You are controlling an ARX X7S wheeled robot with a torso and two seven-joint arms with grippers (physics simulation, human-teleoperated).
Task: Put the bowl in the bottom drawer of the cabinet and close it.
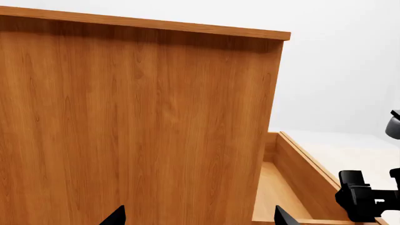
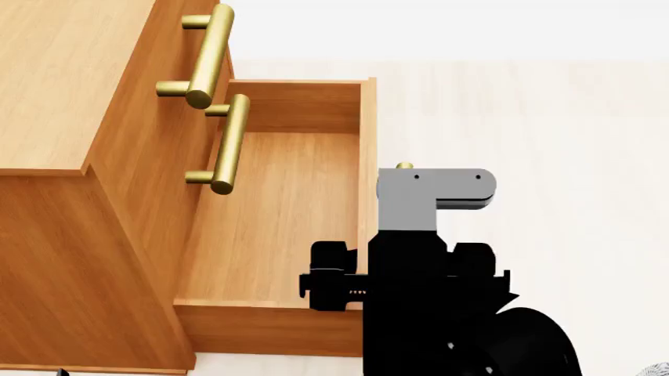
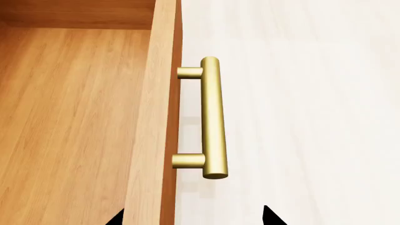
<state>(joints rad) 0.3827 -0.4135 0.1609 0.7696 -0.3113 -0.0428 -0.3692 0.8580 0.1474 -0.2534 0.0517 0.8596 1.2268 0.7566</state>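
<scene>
Bottom drawer (image 2: 282, 204) pulled well out of the cabinet (image 2: 63, 258), interior bare wood, only the bowl's edge seen, at the bottom right corner of head view. Its brass bar handle (image 3: 212, 117) sits on the drawer front, two short posts, seen clearly in right wrist view; in head view only a tiny brass tip shows above the grey arm link. Right gripper (image 3: 194, 218): two black fingertips (image 3: 270, 216) at the frame edge, spread wide, one either side of the drawer front and handle line, holding nothing, not touching the handle. Left gripper (image 1: 198, 218): two dark tips only, wide apart, empty, facing the cabinet's plain side panel; the open drawer shows beyond the cabinet's edge. Two upper handles (image 2: 209, 55) visible in head view, those drawers in. Right arm (image 2: 428, 298) blocks the drawer's front corner in head view. Pale floor (image 2: 544, 117) around.
</scene>
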